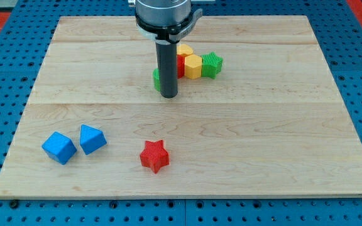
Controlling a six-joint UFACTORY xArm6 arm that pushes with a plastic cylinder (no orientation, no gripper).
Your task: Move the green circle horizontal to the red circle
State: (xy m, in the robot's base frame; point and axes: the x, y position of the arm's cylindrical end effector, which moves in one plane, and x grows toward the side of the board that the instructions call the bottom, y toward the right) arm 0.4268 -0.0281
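My tip stands on the wooden board just above its middle. The rod hides most of a green block, of which only a sliver shows at the rod's left side; its shape cannot be made out. A red block peeks out on the rod's right side, slightly higher in the view, and is also partly hidden. The tip sits at the lower edge of the green block, apparently touching it.
Two yellow blocks and a green star-like block cluster right of the red block. A red star lies toward the view's bottom. Two blue blocks lie at the bottom left.
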